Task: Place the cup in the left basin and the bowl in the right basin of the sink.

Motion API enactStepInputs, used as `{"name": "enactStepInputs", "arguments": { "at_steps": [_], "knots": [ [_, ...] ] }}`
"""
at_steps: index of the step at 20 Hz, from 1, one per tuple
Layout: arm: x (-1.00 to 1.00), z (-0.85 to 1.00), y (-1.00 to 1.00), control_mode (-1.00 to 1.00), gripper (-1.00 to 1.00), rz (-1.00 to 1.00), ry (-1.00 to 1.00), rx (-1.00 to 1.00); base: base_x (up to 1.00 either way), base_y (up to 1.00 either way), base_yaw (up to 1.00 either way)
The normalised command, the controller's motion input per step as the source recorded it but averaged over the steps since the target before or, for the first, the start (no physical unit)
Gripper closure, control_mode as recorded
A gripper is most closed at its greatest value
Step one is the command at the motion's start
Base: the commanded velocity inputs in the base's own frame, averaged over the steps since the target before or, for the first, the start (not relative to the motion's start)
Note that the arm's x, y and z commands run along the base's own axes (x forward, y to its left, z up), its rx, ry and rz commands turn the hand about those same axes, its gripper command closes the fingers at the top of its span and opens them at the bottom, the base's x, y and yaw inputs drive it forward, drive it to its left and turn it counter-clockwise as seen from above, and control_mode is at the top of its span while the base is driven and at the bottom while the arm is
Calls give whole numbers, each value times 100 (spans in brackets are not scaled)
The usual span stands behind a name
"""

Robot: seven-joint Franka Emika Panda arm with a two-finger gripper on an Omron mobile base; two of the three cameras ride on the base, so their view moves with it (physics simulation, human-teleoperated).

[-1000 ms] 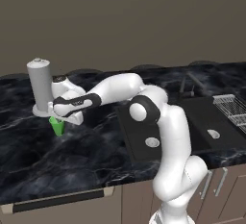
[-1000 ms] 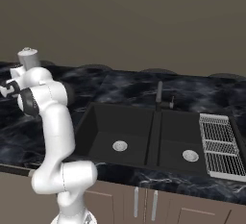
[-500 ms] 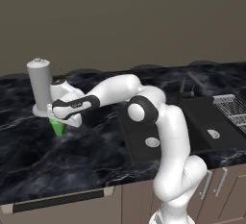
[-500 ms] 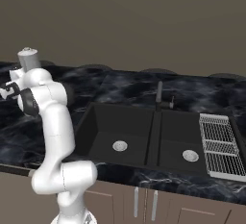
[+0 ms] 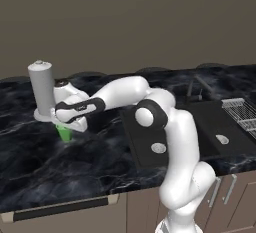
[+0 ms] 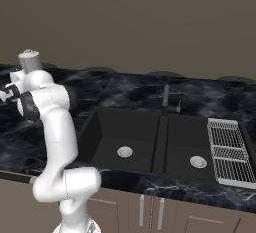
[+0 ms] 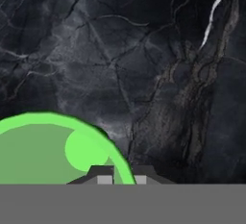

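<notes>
Pincer [image 7: 117, 172] has just clamped shut on the cup [image 5: 64, 132] rim by the grey canister [image 5: 42, 88]; ready to lift toward the left basin [image 6: 122, 139].

Over the last second the gripper [image 7: 116, 177] has closed from wide open onto the rim of the green cup [image 5: 63, 132], which stands on the counter [image 5: 100, 152] just beside the tall grey cylinder [image 5: 41, 87], one fingertip inside the rim and one outside.
</notes>
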Motion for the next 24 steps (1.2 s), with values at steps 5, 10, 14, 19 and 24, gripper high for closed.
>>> {"name": "enactStepInputs", "arguments": {
  "at_steps": [5, 10, 14, 19, 24],
  "knots": [
    [-34, 33, -54, -100, 100, -8, 0, 6, 0, 0, 0],
    [-40, 23, -82, -100, 100, -11, 4, 8, 0, 0, 0],
    [-23, 6, -91, -100, 100, -13, 12, 4, 0, 0, 0],
    [-1, 0, -94, -100, 100, -17, 14, 0, 0, 0, 0],
    [-6, -24, -93, -100, 100, -16, 4, -4, 0, 0, 0]
  ]
}}
